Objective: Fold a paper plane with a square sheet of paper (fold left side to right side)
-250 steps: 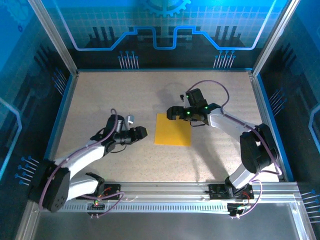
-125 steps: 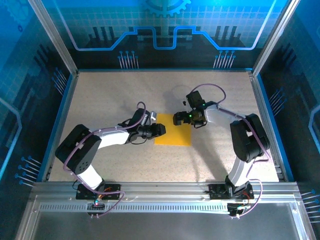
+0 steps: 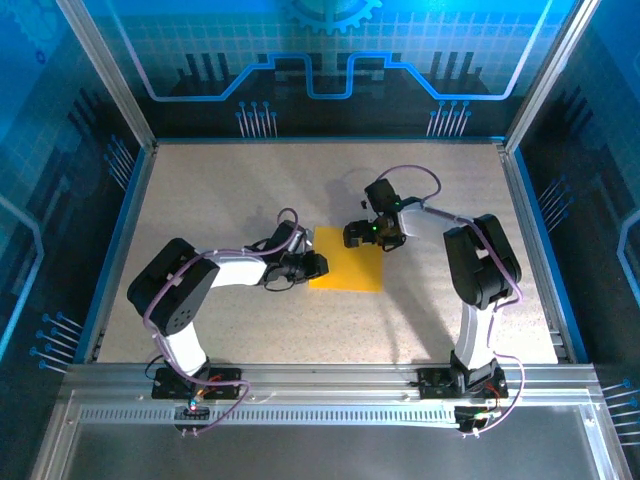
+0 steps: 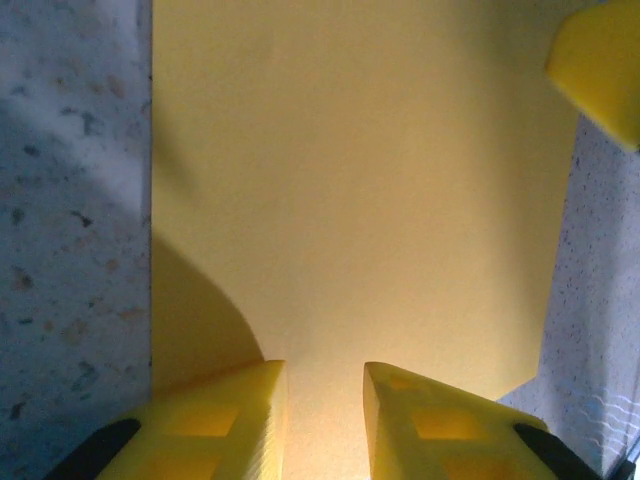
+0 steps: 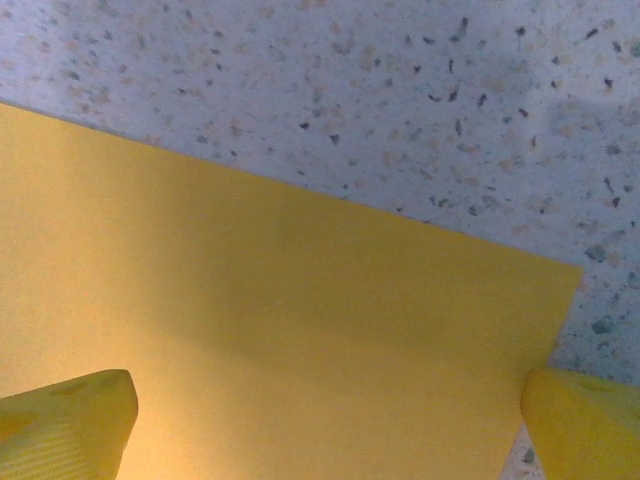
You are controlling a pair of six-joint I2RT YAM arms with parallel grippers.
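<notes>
Top external view: both arms are stretched low over the speckled beige tabletop (image 3: 210, 190), where the flat square sheet of yellow-orange paper (image 3: 350, 268) is laid near the middle, its sides roughly parallel to the tabletop's edges and no long axis apparent. The left tool (image 3: 312, 265) is set at the sheet's left edge, the right tool (image 3: 356, 236) at its far edge. From the left wrist, yellow fingers (image 4: 215, 420) are seen narrowed to a slim gap over the sheet, though a pinch cannot be confirmed; from the right wrist, fingers (image 5: 65, 425) are seen spread wide, one over the sheet, the other just beyond its side edge.
</notes>
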